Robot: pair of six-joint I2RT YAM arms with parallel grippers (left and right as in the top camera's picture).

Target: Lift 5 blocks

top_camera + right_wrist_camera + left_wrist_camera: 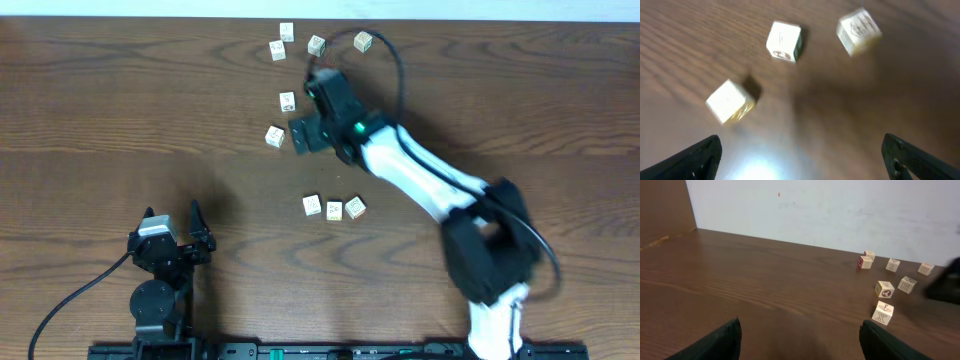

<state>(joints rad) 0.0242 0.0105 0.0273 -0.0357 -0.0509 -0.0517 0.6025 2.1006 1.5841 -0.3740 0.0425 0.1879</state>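
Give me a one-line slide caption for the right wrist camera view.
Open right gripper poised over three small cream blocks and a dark wood tabletop.

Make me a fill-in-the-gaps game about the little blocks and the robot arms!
The overhead camera shows ___ blocks on the table.
___ of them sit side by side in a row.
The left gripper and right gripper are both ___, holding nothing.
Missing words: nine; three; open.
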